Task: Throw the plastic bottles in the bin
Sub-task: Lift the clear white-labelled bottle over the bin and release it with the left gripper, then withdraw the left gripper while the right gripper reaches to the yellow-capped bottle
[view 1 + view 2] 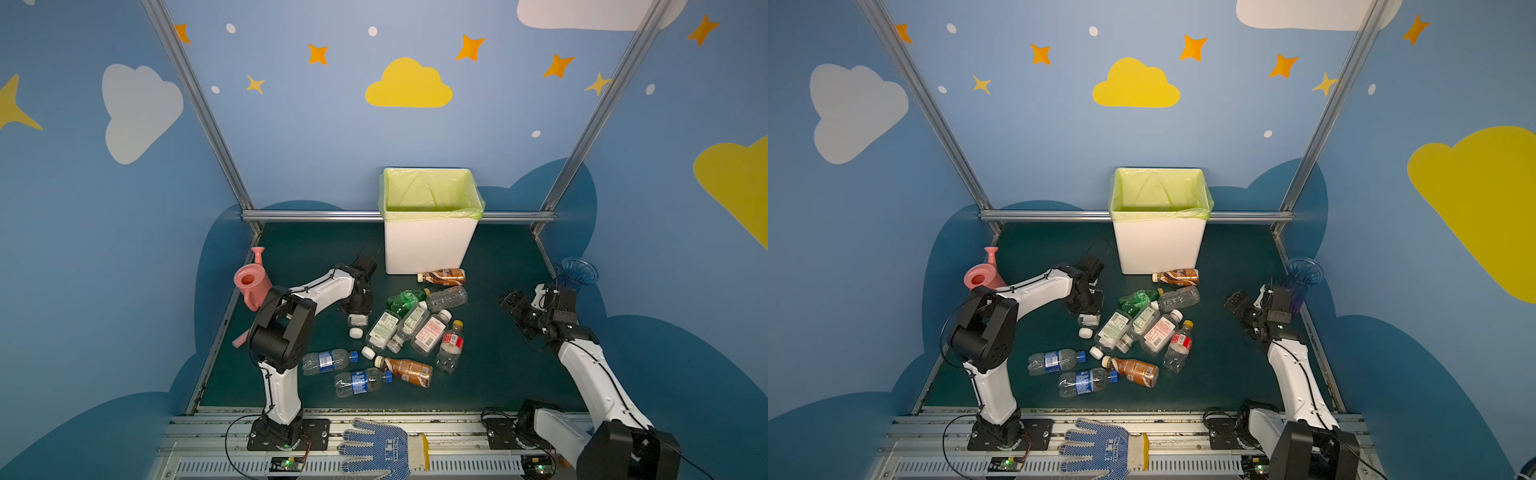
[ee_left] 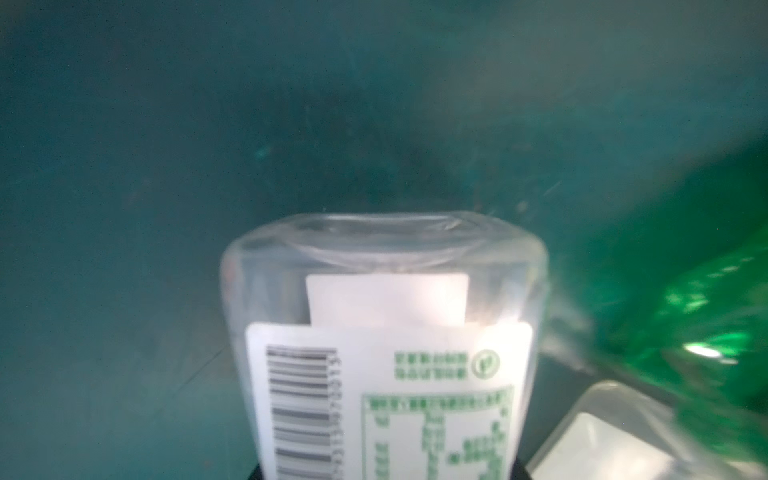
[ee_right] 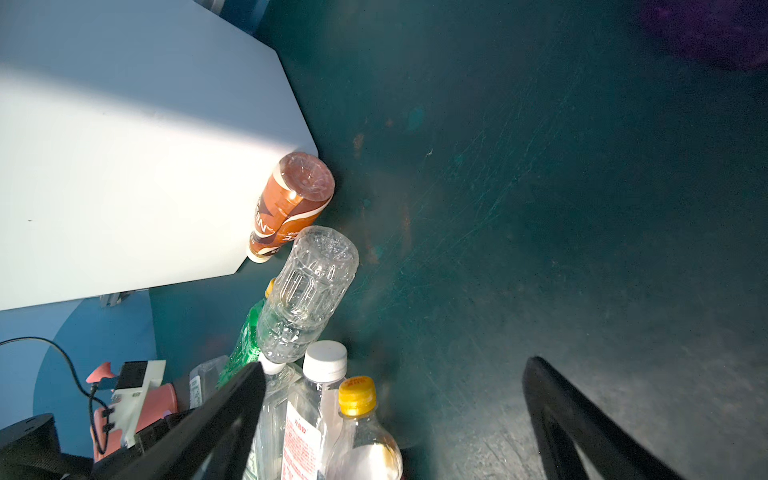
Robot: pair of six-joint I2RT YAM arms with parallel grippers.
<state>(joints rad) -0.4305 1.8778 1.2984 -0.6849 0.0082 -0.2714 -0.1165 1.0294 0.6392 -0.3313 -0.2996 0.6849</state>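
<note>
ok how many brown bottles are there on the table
2. One brown bottle lies at the foot of the bin; the other brown bottle lies at the pile's near edge. The pile may hide more.

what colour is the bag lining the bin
Light yellow-green; the bag shows best in a top view.

Plastic bottles [image 1: 428, 334] lie jumbled before the upright bin [image 1: 428, 249].

Dark green counter [image 1: 490, 374]: white bin [image 1: 428, 245] at back; bottles [image 1: 428, 332] lying clustered mid-surface; pink watering can [image 1: 251, 282] left edge; blue vase [image 1: 579, 270] right edge.
</note>
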